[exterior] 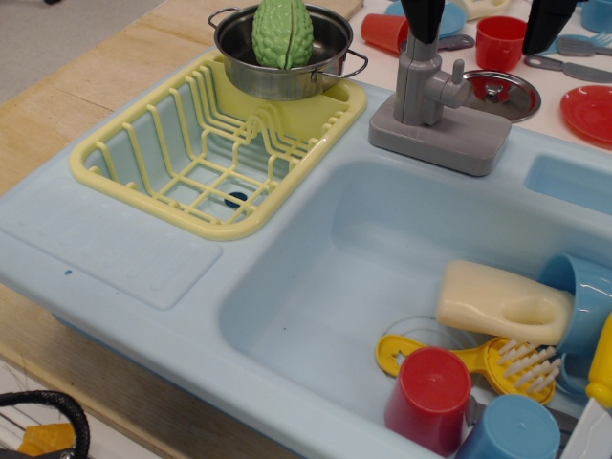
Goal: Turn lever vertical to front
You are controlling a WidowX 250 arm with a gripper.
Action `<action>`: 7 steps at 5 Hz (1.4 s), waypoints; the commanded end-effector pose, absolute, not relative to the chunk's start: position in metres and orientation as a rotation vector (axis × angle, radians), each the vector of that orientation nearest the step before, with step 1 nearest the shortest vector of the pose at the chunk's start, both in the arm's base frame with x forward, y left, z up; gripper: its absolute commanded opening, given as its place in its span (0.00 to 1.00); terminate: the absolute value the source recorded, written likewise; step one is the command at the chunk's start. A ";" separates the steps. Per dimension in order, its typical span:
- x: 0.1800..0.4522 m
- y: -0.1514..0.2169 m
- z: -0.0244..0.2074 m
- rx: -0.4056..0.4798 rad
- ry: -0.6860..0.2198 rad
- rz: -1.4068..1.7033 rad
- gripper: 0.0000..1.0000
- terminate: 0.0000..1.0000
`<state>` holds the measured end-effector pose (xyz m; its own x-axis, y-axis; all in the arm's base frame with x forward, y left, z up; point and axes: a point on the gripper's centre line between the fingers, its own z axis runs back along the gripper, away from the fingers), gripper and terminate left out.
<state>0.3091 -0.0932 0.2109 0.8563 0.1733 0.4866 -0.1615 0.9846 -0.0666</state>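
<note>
The lever (421, 86) is a grey toy tap: a stubby upright column with a short side arm pointing right and a small peg on it. It stands on a flat grey base (449, 143) on the sink's back rim. My gripper (478, 40) hangs at the top edge, open wide, with two black fingers. The left finger (421, 17) is directly over the column's top and looks to be touching it. The right finger (547, 21) is well off to the right, above the round silver lid (505, 91). Nothing is held.
A yellow dish rack (143, 158) lies left of the tap, with a steel pot (287, 76) holding a green vegetable (282, 33) on its far end. The blue basin (335, 258) holds cups, a cream toy bottle and a yellow brush. Red cups and plates stand behind.
</note>
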 end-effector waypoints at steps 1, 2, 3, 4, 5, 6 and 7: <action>0.309 -0.093 0.211 -0.024 -0.514 0.176 1.00 0.00; 0.314 -0.088 0.205 -0.023 -0.502 0.171 1.00 0.00; 0.319 -0.085 0.198 -0.030 -0.480 0.172 1.00 0.00; 0.323 -0.082 0.194 -0.027 -0.481 0.171 1.00 0.00; 0.324 -0.077 0.189 -0.027 -0.475 0.158 1.00 0.00; 0.328 -0.076 0.183 -0.035 -0.464 0.151 1.00 0.00; 0.330 -0.076 0.179 -0.041 -0.455 0.155 1.00 0.00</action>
<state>0.3267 -0.0820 0.1728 0.8967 0.1485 0.4170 -0.1317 0.9889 -0.0689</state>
